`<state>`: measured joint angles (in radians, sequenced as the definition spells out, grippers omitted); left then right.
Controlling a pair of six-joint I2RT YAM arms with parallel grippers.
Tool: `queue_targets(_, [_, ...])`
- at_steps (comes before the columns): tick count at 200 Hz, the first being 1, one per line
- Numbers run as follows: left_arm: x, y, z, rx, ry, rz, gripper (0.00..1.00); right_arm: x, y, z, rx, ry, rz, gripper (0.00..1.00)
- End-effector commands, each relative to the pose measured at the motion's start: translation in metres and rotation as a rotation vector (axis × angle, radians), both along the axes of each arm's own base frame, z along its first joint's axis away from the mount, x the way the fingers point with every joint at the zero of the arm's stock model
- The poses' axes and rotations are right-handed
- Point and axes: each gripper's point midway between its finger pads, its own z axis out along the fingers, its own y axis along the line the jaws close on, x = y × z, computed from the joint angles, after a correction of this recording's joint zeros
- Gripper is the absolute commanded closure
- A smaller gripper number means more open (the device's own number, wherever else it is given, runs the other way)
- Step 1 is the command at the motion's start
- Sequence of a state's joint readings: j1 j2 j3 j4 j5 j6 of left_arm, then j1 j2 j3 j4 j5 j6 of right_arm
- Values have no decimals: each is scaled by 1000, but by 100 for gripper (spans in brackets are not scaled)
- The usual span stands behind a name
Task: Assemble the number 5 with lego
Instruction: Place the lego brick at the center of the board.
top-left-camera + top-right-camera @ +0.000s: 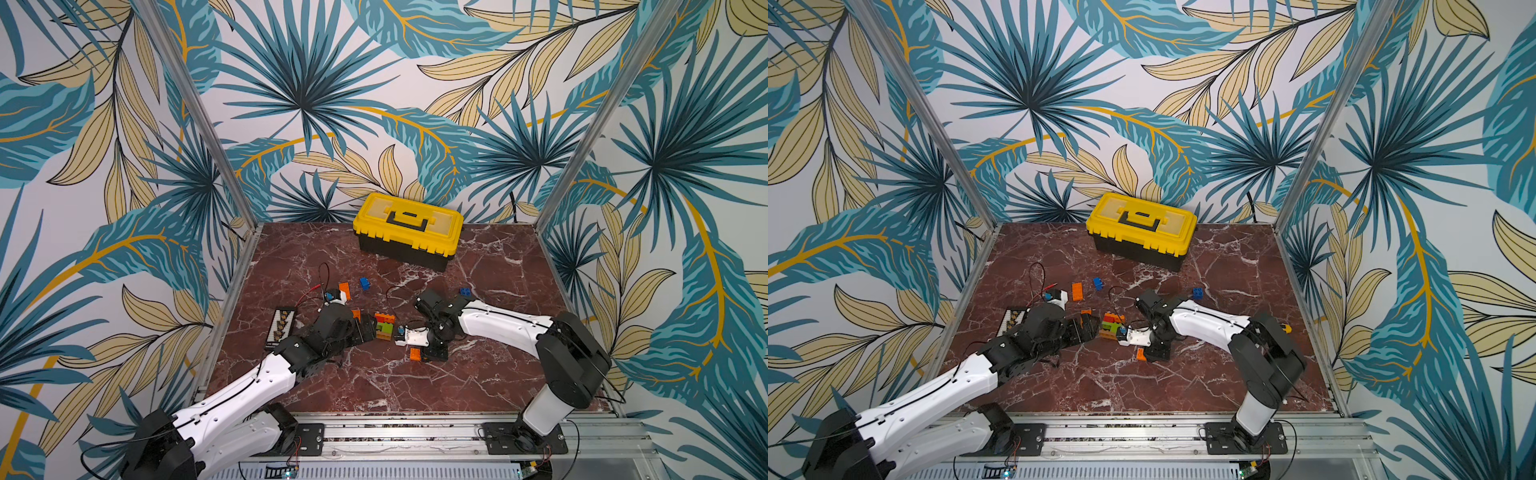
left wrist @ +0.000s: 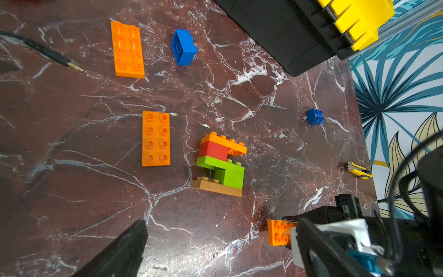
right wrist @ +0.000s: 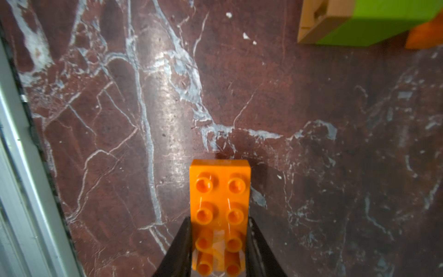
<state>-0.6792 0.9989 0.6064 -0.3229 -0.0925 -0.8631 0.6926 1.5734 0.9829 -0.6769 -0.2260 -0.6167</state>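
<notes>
Right gripper point(image 3: 219, 224) is clamping one orange brick point(image 3: 220, 189), brick's rear end running out of the wrist frame; can't tell if it's touching the table point(image 3: 311, 108). Left gripper point(image 1: 368, 328) is sitting wide open just beside the stacked bricks point(image 2: 220, 163), both fingers showing in its wrist view.

Walls: wallpaper point(image 1: 374, 104) printed with teal and tan tropical leaves on three sides. Work surface: red-brown, white-veined marble-pattern tabletop point(image 1: 415, 386). Aluminium posts point(image 1: 197, 112) at both rear corners, aluminium rail point(image 1: 415, 432) along the front edge. Soft glare on the surface; source apparently overhead.
</notes>
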Motion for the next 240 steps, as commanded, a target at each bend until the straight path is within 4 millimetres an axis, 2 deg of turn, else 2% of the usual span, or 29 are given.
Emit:
queue_targets(1, [4, 5, 0, -5, -20, 29, 0, -10, 3, -8, -33, 40, 128, 74])
queue_targets(43, [6, 4, 0, -1, -23, 22, 0, 9, 0, -28, -142, -15, 164, 74])
queue_targets(68, [5, 5, -1, 3, -20, 19, 0, 19, -2, -32, -179, -66, 175, 72])
queue_targets(109, [5, 3, -3, 1, -16, 13, 0, 26, 0, -39, -182, -100, 199, 71])
queue_targets(151, [5, 2, -6, 0, -7, 7, 0, 23, 3, -42, -172, -84, 226, 67])
queue_targets(172, [4, 1, -5, -3, -6, 6, 0, 25, 0, -42, -182, -100, 225, 59])
queue_targets(196, [4, 1, -6, -7, -1, 4, 0, 36, -6, -37, -211, -173, 198, 45])
queue_targets(203, [7, -3, -1, -26, -24, 1, 0, 40, -7, -33, -212, -202, 186, 42])
queue_targets(240, [8, -7, 1, -39, -31, -12, 0, 61, -10, 4, -164, -380, 59, 37])
